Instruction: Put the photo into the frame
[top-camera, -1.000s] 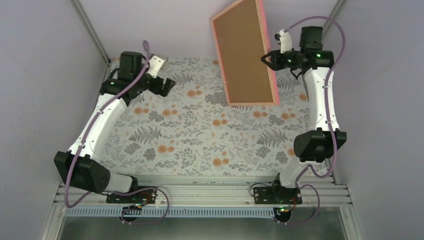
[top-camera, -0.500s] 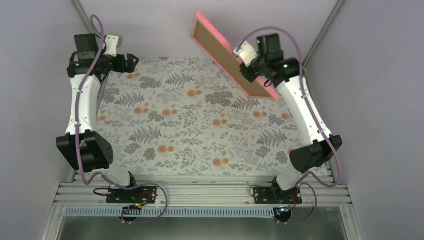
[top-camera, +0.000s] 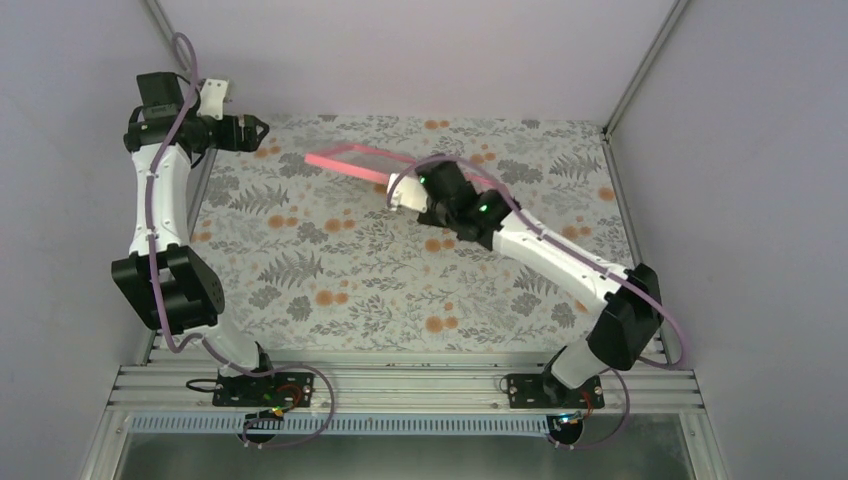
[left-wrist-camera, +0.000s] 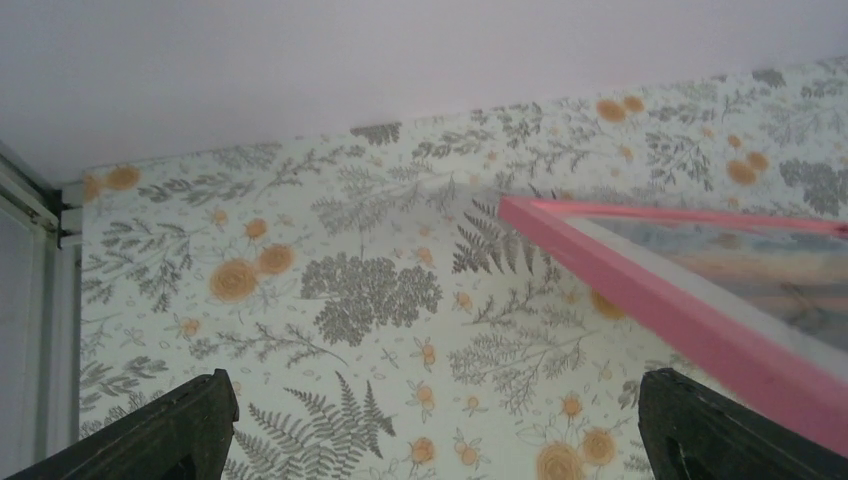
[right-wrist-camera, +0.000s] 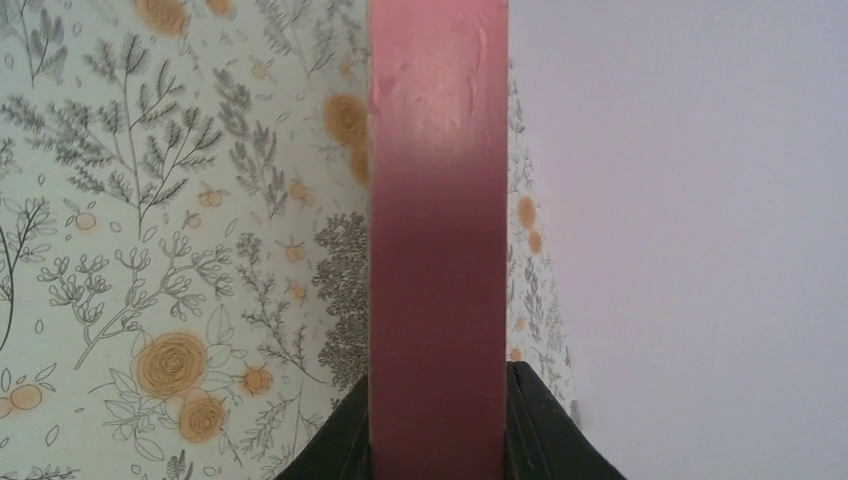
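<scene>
**Pink-orange frame, held by one rail above the floral table**

Pink-orange moulding, thin, with a clear pane: the frame (top-camera: 345, 160) hangs over the floral table (top-camera: 330, 300) toward 12 o'clock of the overhead view. It is tilted, and its free corner reaches out toward 10 o'clock. Whether any edge touches the cloth cannot be told.

Holder: the right gripper (top-camera: 402, 188), on an arm stretched up from its base at 5 o'clock. The wrist view shows the jaws closed tight on one rail, a dark finger pressed against each face. Gripping the rail edge-on probably keeps the pads off the pane and the picture area.

Contents: the photo (left-wrist-camera: 760, 265) shows inside the frame in the left wrist view. It appears as bands of orange and grey-blue set within a pale inner border. It seems already seated, though the back of the frame is out of sight, so how it is secured cannot be said.

Second item: the left gripper (top-camera: 252, 131) is parked at the table's 10 o'clock corner, well apart from the frame. Its jaws are spread wide and hold nothing. It points toward the frame's free corner, likely so that it can steady the frame if needed.

Status, as judged: the insertion looks done. What is left is to lay the frame flat and release it. The main risk is the one-sided grip, which could let the free corner swing or strike the table first.
</scene>
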